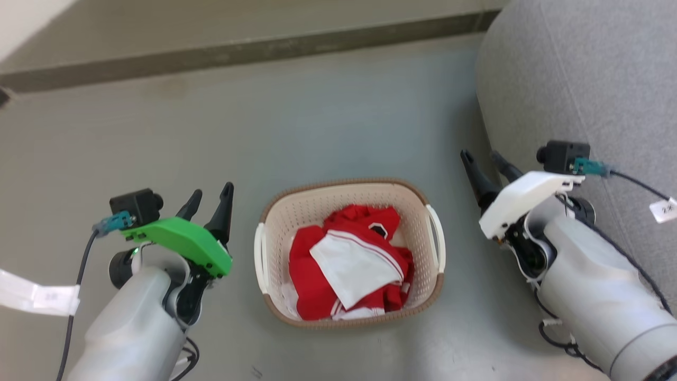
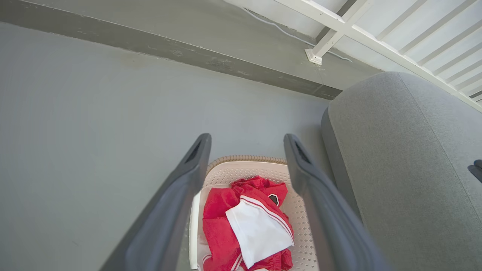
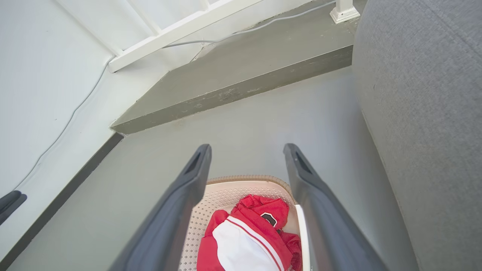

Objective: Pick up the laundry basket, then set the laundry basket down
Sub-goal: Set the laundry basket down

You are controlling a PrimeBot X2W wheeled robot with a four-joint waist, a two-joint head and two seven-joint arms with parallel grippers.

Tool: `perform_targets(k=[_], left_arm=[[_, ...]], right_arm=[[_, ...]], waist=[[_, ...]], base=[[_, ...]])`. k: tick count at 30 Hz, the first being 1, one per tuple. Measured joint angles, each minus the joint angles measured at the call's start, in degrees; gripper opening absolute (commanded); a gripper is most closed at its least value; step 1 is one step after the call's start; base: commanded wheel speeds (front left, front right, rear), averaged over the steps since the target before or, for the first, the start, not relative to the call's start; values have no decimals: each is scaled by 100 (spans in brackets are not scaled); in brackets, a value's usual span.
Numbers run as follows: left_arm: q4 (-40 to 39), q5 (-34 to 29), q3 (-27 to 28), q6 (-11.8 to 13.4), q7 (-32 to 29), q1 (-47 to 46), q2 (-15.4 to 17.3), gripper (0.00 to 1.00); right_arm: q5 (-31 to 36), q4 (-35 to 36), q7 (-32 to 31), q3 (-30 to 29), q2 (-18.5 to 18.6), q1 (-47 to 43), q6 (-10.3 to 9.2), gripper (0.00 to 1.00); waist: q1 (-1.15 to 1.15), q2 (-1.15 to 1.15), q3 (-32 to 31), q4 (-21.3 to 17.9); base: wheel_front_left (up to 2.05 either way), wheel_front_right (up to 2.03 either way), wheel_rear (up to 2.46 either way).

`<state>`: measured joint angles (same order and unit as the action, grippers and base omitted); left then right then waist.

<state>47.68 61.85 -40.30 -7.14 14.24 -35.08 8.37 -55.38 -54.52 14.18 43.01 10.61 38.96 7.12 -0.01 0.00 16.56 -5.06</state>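
Grey painted floor [image 1: 338, 132] runs across a bare room to a low raised step [image 1: 238, 53] with a darker front edge. Beyond it the wrist views show a pale wall [image 3: 37, 75], a white slatted frame [image 2: 346, 27] and a thin cable [image 3: 241, 31] trailing along the base. On the robot's right rises a rounded mass of grey upholstery [image 1: 582, 79], apparently the arm of a sofa, though too little of it shows to be sure. At the centre of the floor, the laundry basket [image 1: 296, 211] stands upright between the two arms, its brown braided rim [image 1: 344, 182] uppermost and a white handle [image 1: 259, 254] on each side; it sits near the upholstery but apart from it. Inside lies a crumpled red and white garment [image 1: 349, 264] bearing a small dark badge [image 1: 378, 229]. The left gripper [image 1: 212, 189], under a green wrist cover [image 1: 180, 241], hovers just left of the basket with its two dark fingers spread and nothing between them. The right gripper [image 1: 480, 154], under a white cover [image 1: 521, 198], hangs further off at the basket's right, by the upholstery's edge, its fingers likewise parted and empty. Neither gripper touches the basket, which rests on the floor
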Motion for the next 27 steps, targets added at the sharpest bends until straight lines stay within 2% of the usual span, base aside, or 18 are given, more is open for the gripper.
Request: perform_targets(k=[10, 15, 20, 27], left_arm=[[-515, -1000, 578, 0, 0, 754, 260, 100], [-1014, -1390, 944, 69, 0, 1062, 219, 100], [-1455, -1745, 1276, 209, 0, 1347, 167, 100], [-1984, -2127, 1748, 316, 1, 1857, 133, 100]], right_arm=[[680, 680, 0, -508, 97, -763, -18, 100], [987, 1143, 0, -959, 305, -1145, -254, 100], [1360, 1738, 3, -1370, 350, -1409, -476, 100], [1812, 2383, 18, -1703, 275, -1864, -634, 100]], waist=[[0, 0, -830, 115], [0, 0, -1206, 156], [0, 0, -1447, 238], [0, 0, -1559, 337]], base=[[0, 0, 0], [0, 0, 0], [0, 0, 0], [0, 0, 0]])
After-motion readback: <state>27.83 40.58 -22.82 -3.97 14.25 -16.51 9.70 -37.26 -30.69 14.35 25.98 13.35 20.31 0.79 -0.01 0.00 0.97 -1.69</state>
